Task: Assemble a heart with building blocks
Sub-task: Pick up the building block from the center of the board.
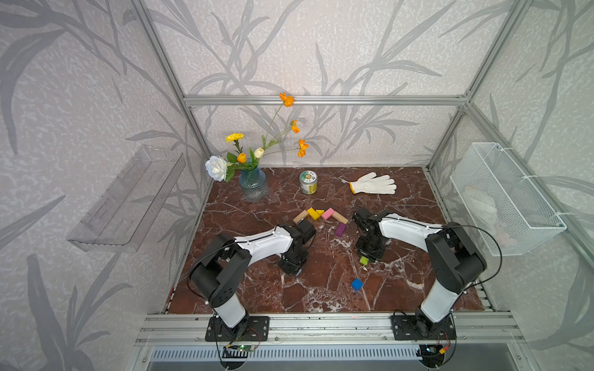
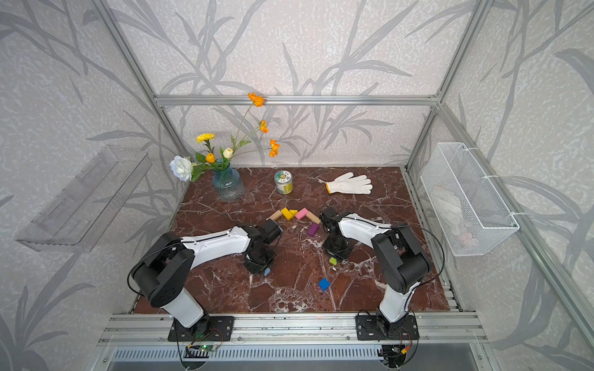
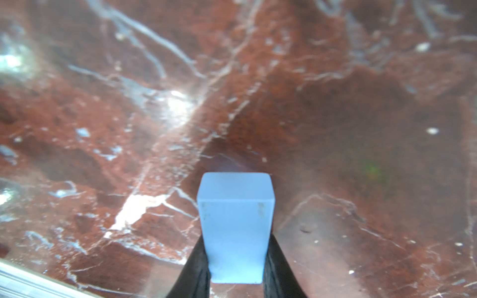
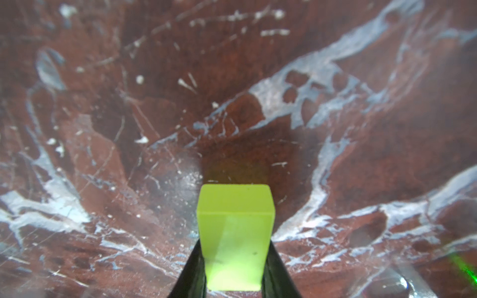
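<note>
Lime block (image 4: 235, 232) with a pale sheen, veined marble tabletop (image 4: 361, 160)

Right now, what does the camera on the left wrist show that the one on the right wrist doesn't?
Only the left wrist view: a light blue block clamped in the left gripper. Only the right wrist view: a lime green block clamped in the right gripper. Both: two black fingers pinching one block, seen end-on over the red-brown marble tabletop, with no other blocks in sight.
</note>
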Controlling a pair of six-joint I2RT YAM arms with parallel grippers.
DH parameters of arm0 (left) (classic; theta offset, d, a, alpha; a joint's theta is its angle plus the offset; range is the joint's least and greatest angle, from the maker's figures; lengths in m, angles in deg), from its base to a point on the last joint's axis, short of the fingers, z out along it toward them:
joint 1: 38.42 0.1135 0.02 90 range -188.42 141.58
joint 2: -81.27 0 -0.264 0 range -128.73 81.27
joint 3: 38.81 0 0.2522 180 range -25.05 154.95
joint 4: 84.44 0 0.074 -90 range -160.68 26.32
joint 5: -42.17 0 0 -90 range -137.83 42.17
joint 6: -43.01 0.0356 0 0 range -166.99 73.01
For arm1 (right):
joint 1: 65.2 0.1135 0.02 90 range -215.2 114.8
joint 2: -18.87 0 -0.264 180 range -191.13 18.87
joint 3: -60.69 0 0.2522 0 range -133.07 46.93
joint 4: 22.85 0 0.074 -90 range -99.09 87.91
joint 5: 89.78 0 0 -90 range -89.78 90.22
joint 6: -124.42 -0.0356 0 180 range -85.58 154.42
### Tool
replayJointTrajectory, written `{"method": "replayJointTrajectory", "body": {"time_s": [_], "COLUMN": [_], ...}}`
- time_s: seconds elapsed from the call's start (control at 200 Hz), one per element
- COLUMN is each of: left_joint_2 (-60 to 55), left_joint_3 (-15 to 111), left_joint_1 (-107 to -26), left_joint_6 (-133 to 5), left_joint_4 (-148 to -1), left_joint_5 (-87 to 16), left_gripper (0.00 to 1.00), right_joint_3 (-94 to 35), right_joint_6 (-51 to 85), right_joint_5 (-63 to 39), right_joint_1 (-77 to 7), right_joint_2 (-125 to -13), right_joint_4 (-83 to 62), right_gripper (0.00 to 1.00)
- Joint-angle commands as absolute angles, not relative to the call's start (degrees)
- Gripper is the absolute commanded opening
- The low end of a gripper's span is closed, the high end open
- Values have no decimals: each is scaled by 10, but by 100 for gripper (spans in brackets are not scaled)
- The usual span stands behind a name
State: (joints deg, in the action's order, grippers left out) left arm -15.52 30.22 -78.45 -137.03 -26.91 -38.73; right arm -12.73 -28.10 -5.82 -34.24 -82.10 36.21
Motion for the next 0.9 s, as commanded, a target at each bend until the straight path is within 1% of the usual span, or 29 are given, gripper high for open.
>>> {"method": "replayJointTrajectory", "body": {"time_s": [0.0, 0.305, 0.58, 0.895], "left_joint_2": [-196, -256, -316, -363], "left_joint_3": [318, 410, 491, 555], "left_joint_1": [-787, -792, -787, -768], "left_joint_6": [-1350, -1320, -1290, -1265], "left_joint_4": [-275, -264, -260, -248], "left_joint_5": [-400, -400, -391, -385], "left_gripper": [23, 22, 22, 21], "right_joint_3": [-130, -232, -316, -353], "right_joint_6": [-282, -278, -269, -274], "right_joint_5": [-59, -62, -67, -80], "right_joint_1": [-324, -289, -284, -284], "right_joint_2": [-857, -907, -957, -979], "right_joint_4": [346, 371, 388, 393], "right_gripper": [0, 0, 0, 0]}}
